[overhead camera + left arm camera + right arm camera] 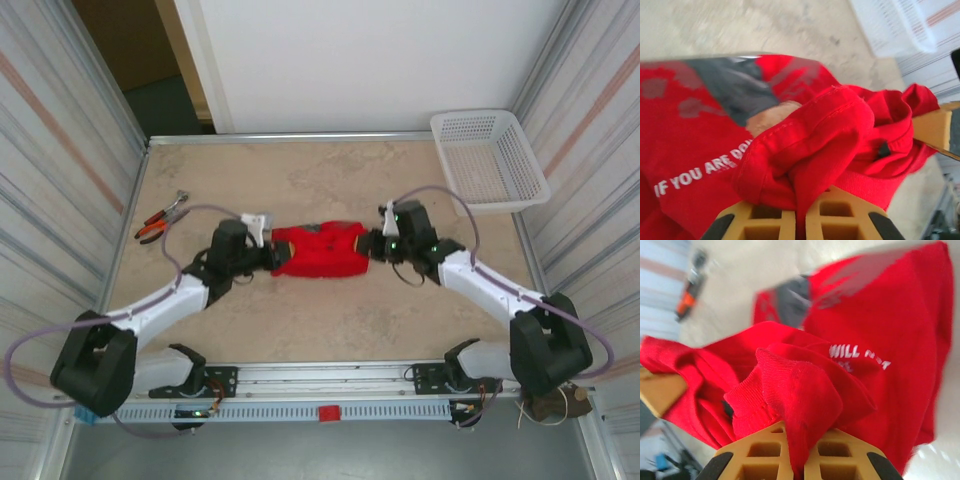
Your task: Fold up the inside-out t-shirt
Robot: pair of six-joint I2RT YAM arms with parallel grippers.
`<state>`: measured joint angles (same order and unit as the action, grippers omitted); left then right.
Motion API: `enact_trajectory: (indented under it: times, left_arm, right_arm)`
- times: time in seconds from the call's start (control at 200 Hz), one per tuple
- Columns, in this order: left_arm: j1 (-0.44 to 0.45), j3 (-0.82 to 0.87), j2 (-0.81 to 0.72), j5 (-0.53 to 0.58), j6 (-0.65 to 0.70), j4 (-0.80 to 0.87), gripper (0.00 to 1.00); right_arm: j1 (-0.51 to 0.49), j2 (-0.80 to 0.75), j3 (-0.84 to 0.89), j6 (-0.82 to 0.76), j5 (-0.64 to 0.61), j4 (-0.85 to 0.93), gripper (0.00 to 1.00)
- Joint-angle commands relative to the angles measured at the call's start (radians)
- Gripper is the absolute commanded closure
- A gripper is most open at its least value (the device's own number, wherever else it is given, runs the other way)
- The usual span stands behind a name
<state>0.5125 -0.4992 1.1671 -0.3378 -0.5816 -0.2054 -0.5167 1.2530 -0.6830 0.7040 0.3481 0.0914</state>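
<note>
Your left gripper [268, 252] and right gripper [376, 246] each pinch an end of the bright red cloth t-shirt [320, 254]. It looks mid-fold, so move both evenly next.

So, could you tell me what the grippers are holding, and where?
Both hold the red t-shirt: left gripper pinches bunched fabric at one end, right gripper the opposite end.

A robot lab: panelled walls [60, 120], aluminium mounting rail [330, 376].

Beige table [300, 320] bears red t-shirt [322, 250], pliers [160, 218], white basket [490, 165].
</note>
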Motion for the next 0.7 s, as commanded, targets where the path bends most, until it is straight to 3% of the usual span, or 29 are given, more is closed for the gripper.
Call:
enact_trajectory:
  times: [0.0,0.205,0.691]
  left_arm:
    - [0.020,0.071,-0.078,0.163,-0.009,-0.079,1.00]
    - [0.016,0.022,-0.024,0.245,0.064,-0.058,1.00]
    - [-0.008,-0.164,0.446,0.378,0.115,-0.120,1.00]
  right_arm:
    - [-0.030,-0.066,0.072,0.010,-0.159,-0.067,1.00]
    - [-0.022,-0.012,0.031,-0.044,-0.214,-0.076,1.00]
    - [0.024,0.388,-0.136,-0.074,-0.253,-0.143,1.00]
